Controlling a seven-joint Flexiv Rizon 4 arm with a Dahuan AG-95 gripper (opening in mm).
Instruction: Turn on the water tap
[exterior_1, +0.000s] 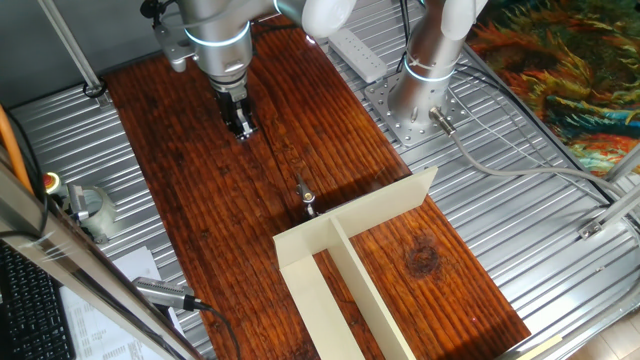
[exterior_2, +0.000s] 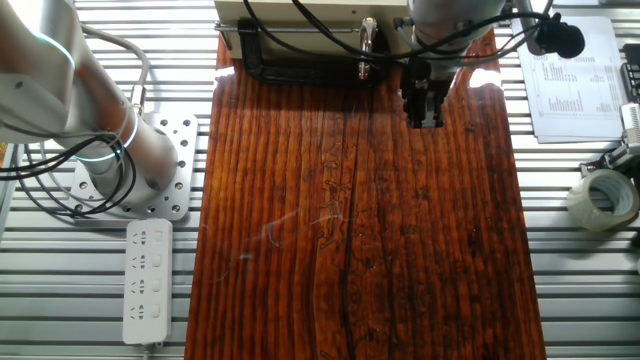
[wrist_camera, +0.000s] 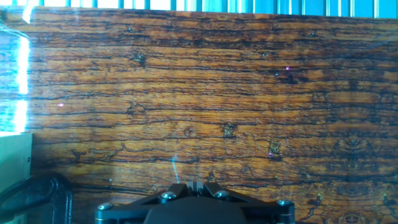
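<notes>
The hand (exterior_1: 241, 127) hangs over the bare wood of the desk (exterior_1: 200, 200), pointing straight down, its two dark fingers (exterior_2: 422, 108) drawn close together with nothing between them; in the hand view the fingertips meet at the lower edge of the picture with only wood grain beyond. The tap (exterior_1: 305, 197) stands upright on the desk apart from the hand, a small silver stem with a thin lever, and the hand does not touch it. In the other fixed view the tap (exterior_2: 368, 40) shows just beside the hand, a little behind it, held at the end of a black clamp (exterior_2: 300, 68) that lies along the cream wall. Past the tap, farther from the hand, stand cream walls (exterior_1: 350, 235) forming a T on the wood. A corner of the clamp (wrist_camera: 31, 196) and of a cream wall shows low at the edge of the hand view. A roll of tape (exterior_2: 603, 200) lies off the desk, well apart from the hand.
</notes>
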